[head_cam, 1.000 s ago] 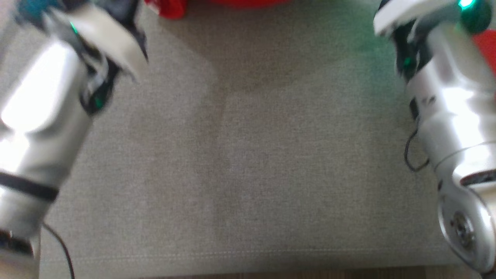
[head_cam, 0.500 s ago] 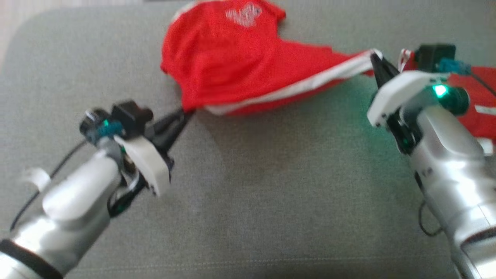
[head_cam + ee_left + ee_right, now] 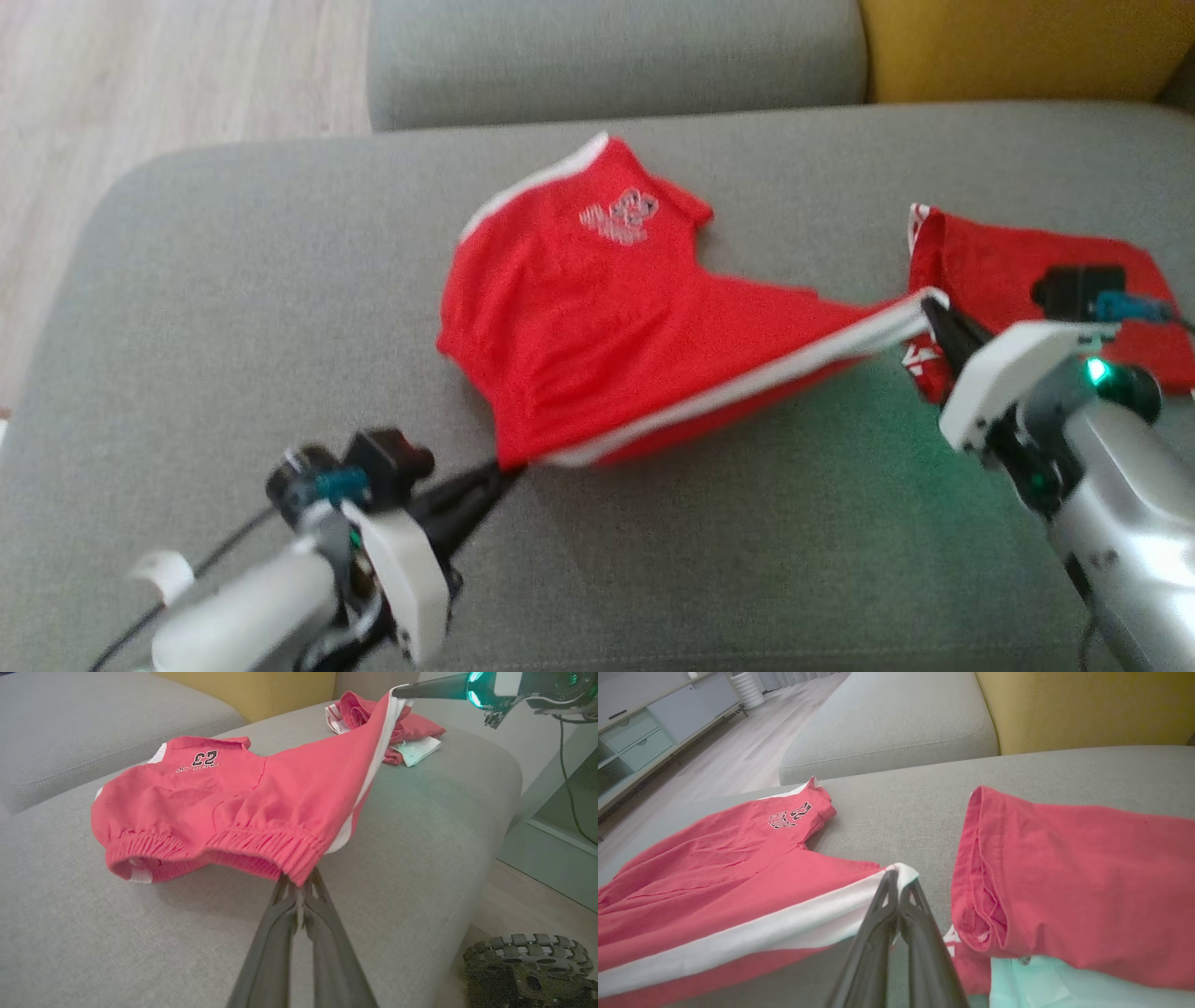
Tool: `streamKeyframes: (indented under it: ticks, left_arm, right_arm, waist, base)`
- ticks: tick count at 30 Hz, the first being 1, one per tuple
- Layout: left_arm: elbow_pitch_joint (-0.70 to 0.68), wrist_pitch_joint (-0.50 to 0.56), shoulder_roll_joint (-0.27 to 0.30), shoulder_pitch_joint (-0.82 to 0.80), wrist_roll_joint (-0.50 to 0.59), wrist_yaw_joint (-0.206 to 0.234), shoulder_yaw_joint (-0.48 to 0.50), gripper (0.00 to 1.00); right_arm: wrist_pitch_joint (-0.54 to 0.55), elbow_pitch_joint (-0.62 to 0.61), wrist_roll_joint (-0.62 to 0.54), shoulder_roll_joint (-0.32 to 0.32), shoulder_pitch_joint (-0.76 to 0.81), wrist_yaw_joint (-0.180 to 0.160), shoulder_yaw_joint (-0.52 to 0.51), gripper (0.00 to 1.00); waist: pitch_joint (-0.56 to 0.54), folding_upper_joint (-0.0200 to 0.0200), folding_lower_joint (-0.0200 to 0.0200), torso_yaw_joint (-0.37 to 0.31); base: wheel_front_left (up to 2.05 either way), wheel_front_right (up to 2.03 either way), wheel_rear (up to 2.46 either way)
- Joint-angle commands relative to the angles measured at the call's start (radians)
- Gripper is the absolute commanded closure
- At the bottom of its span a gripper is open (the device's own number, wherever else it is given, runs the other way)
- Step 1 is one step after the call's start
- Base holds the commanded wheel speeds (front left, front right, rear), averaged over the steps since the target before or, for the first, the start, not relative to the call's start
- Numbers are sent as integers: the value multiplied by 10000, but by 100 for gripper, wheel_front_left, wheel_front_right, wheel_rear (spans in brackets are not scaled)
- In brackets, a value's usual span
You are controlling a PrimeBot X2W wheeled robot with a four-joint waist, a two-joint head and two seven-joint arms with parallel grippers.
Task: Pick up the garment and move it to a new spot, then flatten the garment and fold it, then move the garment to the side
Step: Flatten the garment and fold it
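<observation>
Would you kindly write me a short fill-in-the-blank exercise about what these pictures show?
1. The left gripper is shut on the elastic ____ of the red shorts.
2. The number printed on the shorts is ____.
3. The right gripper pinches the shorts at their ____ side stripe.
4. The sofa cushion beneath them is ____.
Missing words: waistband; 23; white; grey.
</observation>
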Motion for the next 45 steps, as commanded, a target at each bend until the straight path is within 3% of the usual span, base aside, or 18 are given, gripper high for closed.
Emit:
streamKeyframes:
  ticks: [1, 12, 16, 22, 31, 45]
  left_arm:
    - [-408, 55, 448, -248, -87, 123, 302, 100]
    - [-3254, 1060, 1205, 818, -812, 999, 156, 100]
    - [-3722, 1237, 1352, 677, -1065, 1286, 457, 100]
    - [-3737, 1254, 1444, 128, -1259, 1392, 971, 100]
    - [-2780, 1248, 1187, -682, -1737, 1176, 1568, 100]
    - [-599, 1274, 14, -2367, -1455, 376, 1526, 100]
  right_arm:
    - [83, -496, 136, -303, 128, -9, 97, 100]
    - [1204, -3657, 428, -1573, 2380, -9, -818, 100]
    - [1527, -4525, -108, -1536, 2446, -9, -1615, 100]
    - [2119, -5196, -1120, -978, 1616, -9, -2252, 100]
    - [2665, -4420, -2139, -393, -420, -9, -1993, 100]
    - [2574, -1841, -2654, -219, -3652, -9, -456, 100]
  waist:
    - [-275, -1, 1, -27]
    - [-560, -1, 1, 79]
    - [-345, -1, 1, 294]
    - [385, -1, 1, 764]
    - [1444, -1, 1, 1702]
    - [2995, -1, 1, 2724]
  base:
    - [0, 0, 0]
    - [0, 0, 0]
    - [0, 0, 0]
    - [0, 0, 0]
    - [0, 0, 0]
    - [0, 0, 0]
